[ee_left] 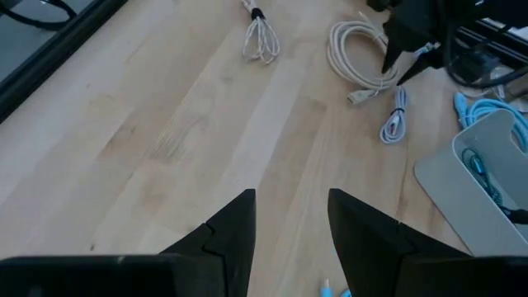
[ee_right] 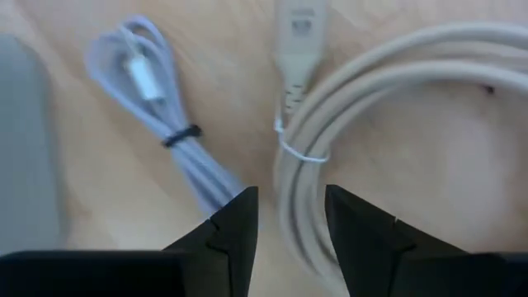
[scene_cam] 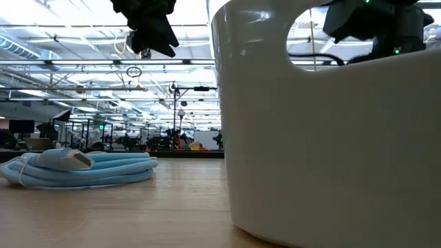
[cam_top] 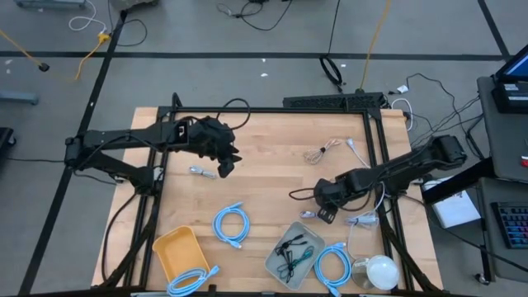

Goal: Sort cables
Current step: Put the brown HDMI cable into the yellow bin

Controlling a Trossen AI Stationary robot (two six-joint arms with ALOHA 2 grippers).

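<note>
Evidently light, floppy: beige cable (ee_right: 396,91), tied coil. Right hand (ee_right: 289,223) open just above; best pinched at tie. Left hand (ee_left: 289,239) open, empty.

You are looking at a robotics lab or open workshop hall, not a home. The wooden table (cam_top: 272,165) stands in a black frame on a grey floor marked with dark tape lines, and loose cords trail across that floor (cam_top: 247,33). Beside the table you see a keyboard (cam_top: 513,224) and a laptop (cam_top: 516,70). Across the table top, you can see a long hall with exposed ceiling trusses (scene_cam: 83,65), strip lights and rows of further rigs.
</note>
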